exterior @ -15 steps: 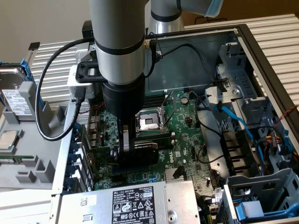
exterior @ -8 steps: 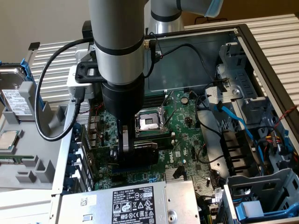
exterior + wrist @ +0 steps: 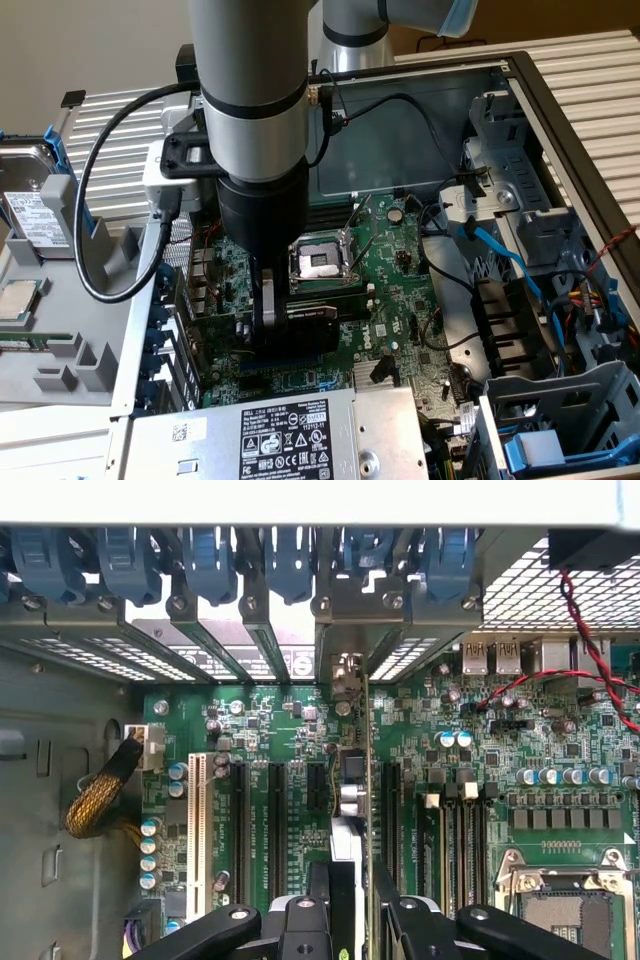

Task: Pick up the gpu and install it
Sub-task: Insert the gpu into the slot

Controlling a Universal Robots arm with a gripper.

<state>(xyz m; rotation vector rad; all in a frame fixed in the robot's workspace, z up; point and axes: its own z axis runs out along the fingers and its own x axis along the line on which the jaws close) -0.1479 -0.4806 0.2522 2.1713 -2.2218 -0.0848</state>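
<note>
The gpu [image 3: 308, 332] stands on edge over the large green motherboard [image 3: 400, 285], black shroud facing the exterior view's front. My gripper [image 3: 268, 318] reaches straight down from the arm and is shut on the gpu's top edge. In the wrist view the gpu [image 3: 366, 810] shows edge-on as a thin green board between my fingers [image 3: 320, 905], and my gripper [image 3: 352, 912] clamps it from both sides. Its silver end bracket [image 3: 345, 670] sits at the case's rear slot openings, in line with an expansion slot. I cannot tell whether the card's connector is seated in the slot.
Blue slot clips [image 3: 210, 560] line the rear wall. The CPU socket [image 3: 318, 262] lies just beyond the card. The power supply [image 3: 290, 435] borders the board at the front, and a drive cage [image 3: 560, 420] with blue cables stands at the exterior view's right. A hard drive [image 3: 25, 200] rests outside the case.
</note>
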